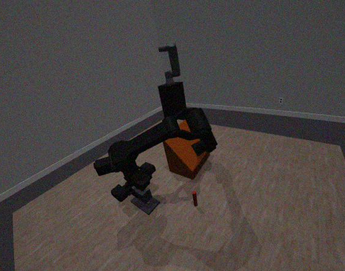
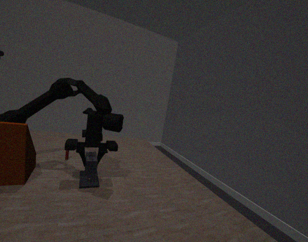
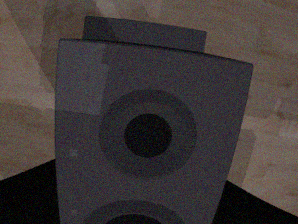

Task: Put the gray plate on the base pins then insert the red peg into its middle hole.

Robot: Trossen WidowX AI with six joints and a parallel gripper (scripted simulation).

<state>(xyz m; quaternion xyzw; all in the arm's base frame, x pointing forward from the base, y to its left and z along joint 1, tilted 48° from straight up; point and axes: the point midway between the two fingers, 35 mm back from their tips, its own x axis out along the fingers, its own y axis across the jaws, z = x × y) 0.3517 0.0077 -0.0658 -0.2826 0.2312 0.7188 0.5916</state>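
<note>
- Top view: black jointed arm reaches from an orange block pedestal toward the near left, wrist pointing down at the pale wood-grain tabletop.
- The claw is closed on a flat gray rectangular plate, holding it low over a dark gray flat base lying on the tabletop.
- A small red cylindrical peg stands upright to the right of the base, apart from it.
- Exterior view: the arm arches over from the orange pedestal on the left and drops straight down.
- The plate hangs between the claw fingers, just above the far end of the base; whether they touch cannot be told.
- The red peg shows behind the claw's left side, farther off.
- Wrist view: the gray plate fills the picture, with one round recessed hole at centre and another lower down.
- A strip of the dark base peeks out past the plate's far edge, with the tabletop beyond.
</note>
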